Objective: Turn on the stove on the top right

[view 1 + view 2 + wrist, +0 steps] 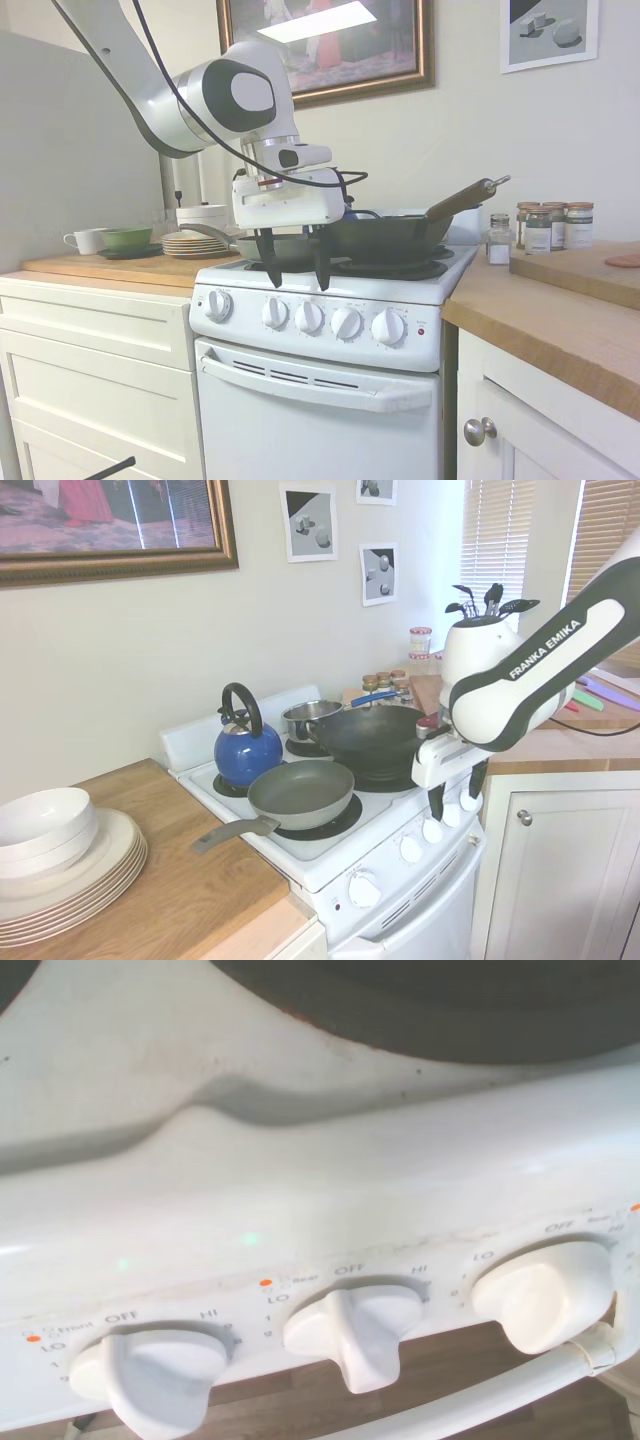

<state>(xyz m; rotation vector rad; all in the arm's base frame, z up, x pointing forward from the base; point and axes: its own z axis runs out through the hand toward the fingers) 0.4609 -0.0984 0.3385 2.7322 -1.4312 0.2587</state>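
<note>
First exterior view showed the gripper [293,272] hanging just above the front control panel of the stove [320,345], its two dark fingers pointing down and set apart, holding nothing. They stood over the stretch between the second knob [275,313] and the third knob [309,318] of a row of five; neither finger appeared to touch a knob. In my judgement the spread suits closing across a knob's raised grip, and the approach from above was needed because the knobs face forward under the cooktop lip.

The wrist view showed three knobs close up, each under printed OFF, LO and HI marks. The middle knob [352,1337] carried the word "Rear" by an orange dot; which burner each of the others governs could not be read with certainty. All appeared set at OFF, so the task was judged not yet done.

The stove stood between white cabinets with wooden countertops [560,320]. Its burners were crowded: a dark wok [375,740], a grey frying pan [300,792], a blue kettle [245,748] and a small steel saucepan [312,718]. Stacked plates [70,880] and spice jars [548,226] sat on the counters. Framed pictures hung on the pale wall behind.
</note>
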